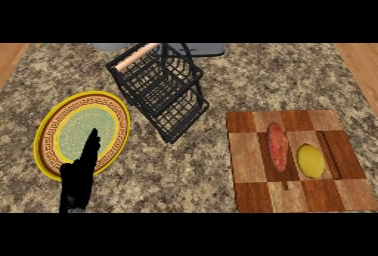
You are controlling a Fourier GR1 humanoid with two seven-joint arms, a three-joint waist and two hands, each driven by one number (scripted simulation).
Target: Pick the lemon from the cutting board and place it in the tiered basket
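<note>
Lemon [311, 160] lies on the cutting board [255, 192] at the lower right of the frame, in the board's right half, its long axis running up and down the picture. Just to its left, close beside it but with a thin strip of wood showing between them, lies a long reddish vegetable [278, 145], also lengthwise and reaching higher up the board than the lemon. A narrow dark strip runs down the board just right of the lemon. The board is a checker of light and dark wood squares and rests flat on the speckled stone table [221, 190].

The tiered basket [159, 92], black wire with a wooden handle at its top, stands in the upper middle of the frame, tilted in the view so that its lower end points toward the board's upper left corner. It holds nothing visible.

At the left, a round plate [49, 120] with a yellow rim, a brown patterned band and a pale green centre sits on the table. The left hand [78, 182] shows at the lower left, its fingers [91, 145] straight and released, pointing up the picture over the plate's lower right part, grasping nothing. The right hand does not appear in this view.
</note>
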